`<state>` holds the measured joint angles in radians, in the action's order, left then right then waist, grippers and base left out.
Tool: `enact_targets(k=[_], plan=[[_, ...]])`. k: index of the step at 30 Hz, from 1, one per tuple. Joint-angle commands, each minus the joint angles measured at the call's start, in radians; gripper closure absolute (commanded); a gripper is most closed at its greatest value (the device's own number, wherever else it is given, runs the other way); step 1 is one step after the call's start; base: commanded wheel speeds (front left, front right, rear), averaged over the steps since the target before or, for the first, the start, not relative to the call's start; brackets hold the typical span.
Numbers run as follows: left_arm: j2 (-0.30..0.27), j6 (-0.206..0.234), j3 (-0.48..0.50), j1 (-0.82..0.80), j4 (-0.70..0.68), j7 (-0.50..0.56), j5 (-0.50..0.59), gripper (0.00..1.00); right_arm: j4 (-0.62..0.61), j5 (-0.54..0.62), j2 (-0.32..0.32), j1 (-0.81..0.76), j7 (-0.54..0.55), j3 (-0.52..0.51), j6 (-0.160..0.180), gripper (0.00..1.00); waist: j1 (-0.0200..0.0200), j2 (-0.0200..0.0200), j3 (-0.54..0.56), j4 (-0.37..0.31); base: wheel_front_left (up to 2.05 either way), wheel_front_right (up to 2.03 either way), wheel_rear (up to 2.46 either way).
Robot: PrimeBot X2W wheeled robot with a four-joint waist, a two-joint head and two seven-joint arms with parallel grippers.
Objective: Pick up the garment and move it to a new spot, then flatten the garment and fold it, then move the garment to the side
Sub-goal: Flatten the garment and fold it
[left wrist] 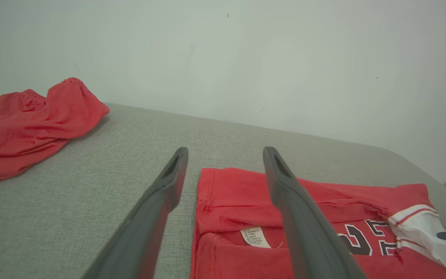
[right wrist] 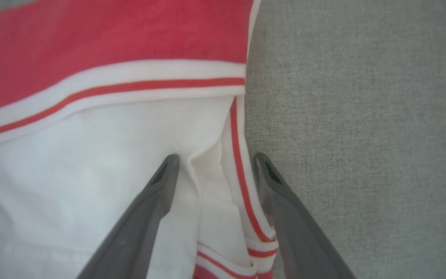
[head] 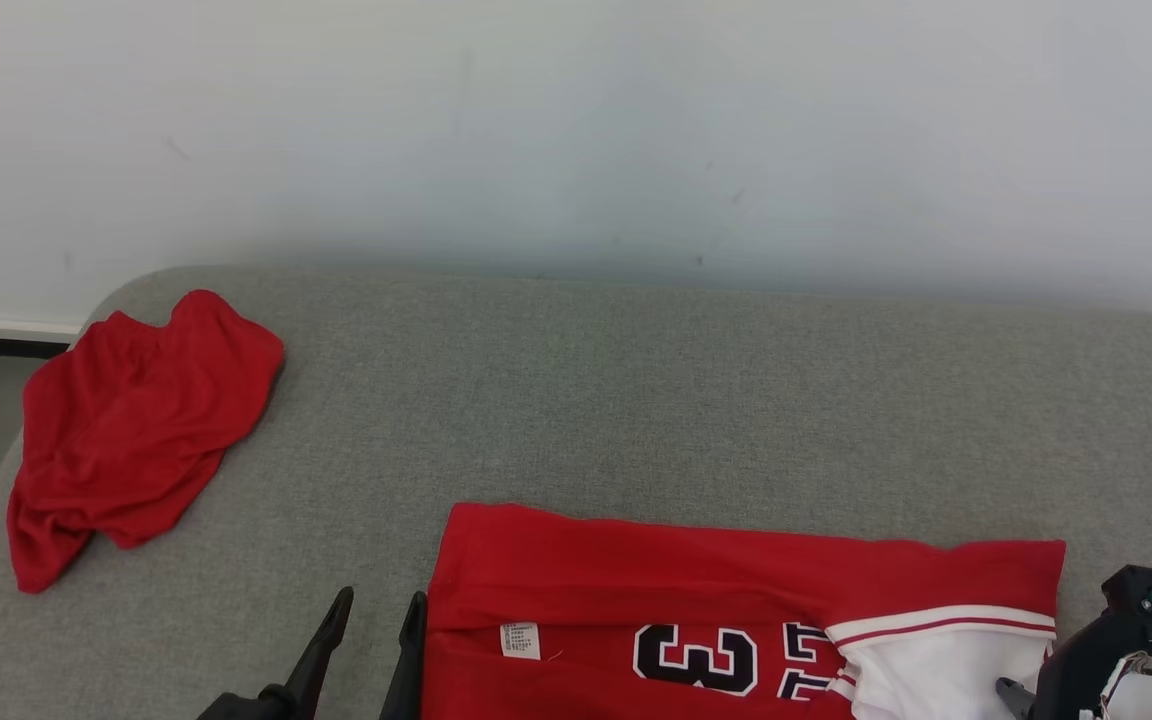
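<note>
Red knit jersey with black-and-white numerals (head: pixel 696 590) lies folded into a long band at the near edge of the grey fabric-covered worktop (head: pixel 636 400), so folding looks under way and the move aside is not yet done. The left end effector (head: pixel 381 603) is spread at its left edge, and the right end effector (right wrist: pixel 216 157) is spread astride the white, red-striped trim (right wrist: pixel 130 83) at its right end. Neither pinches cloth, so next both likely need to close on those ends and lift together.

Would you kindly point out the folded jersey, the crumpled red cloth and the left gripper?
folded jersey (head: pixel 696 565), head view, red upper panel.
crumpled red cloth (head: pixel 136 430), head view, its middle.
left gripper (head: pixel 382 596), head view, midway between fingertips.
</note>
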<state>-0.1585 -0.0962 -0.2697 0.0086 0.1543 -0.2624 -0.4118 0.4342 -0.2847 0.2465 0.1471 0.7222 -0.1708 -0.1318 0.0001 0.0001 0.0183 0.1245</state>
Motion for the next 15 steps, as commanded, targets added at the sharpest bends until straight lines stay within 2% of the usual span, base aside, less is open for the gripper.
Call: enact_targets(k=[1, 7, 13, 15], plan=[[-0.004, -0.003, -0.006, -0.011, 0.006, 0.002, 0.009, 0.0, 0.022, 0.015, -0.008, 0.012, 0.013, -0.009, 0.002, 0.0, -0.0001, -0.0001, -0.013, 0.016, 0.0, 0.0, 0.0], [-0.013, -0.007, -0.014, -0.024, 0.004, 0.008, -0.008, 0.0, 0.067, 0.052, -0.035, 0.04, -0.015, -0.038, 0.002, 0.0, -0.0001, -0.0001, -0.027, 0.03, 0.0, 0.0, 0.0], [-0.021, -0.009, -0.025, -0.028, 0.005, 0.014, -0.009, 0.0, 0.097, 0.085, -0.055, 0.049, 0.014, -0.076, 0.002, 0.0, -0.0001, -0.0001, -0.029, 0.034, 0.0, 0.0, 0.0], [-0.023, -0.01, -0.028, -0.027, 0.007, 0.016, -0.012, 0.0, 0.102, 0.094, -0.061, 0.052, 0.021, -0.084, 0.002, 0.65, -0.0001, -0.0001, -0.029, 0.033, 0.0, 0.0, 0.0]])
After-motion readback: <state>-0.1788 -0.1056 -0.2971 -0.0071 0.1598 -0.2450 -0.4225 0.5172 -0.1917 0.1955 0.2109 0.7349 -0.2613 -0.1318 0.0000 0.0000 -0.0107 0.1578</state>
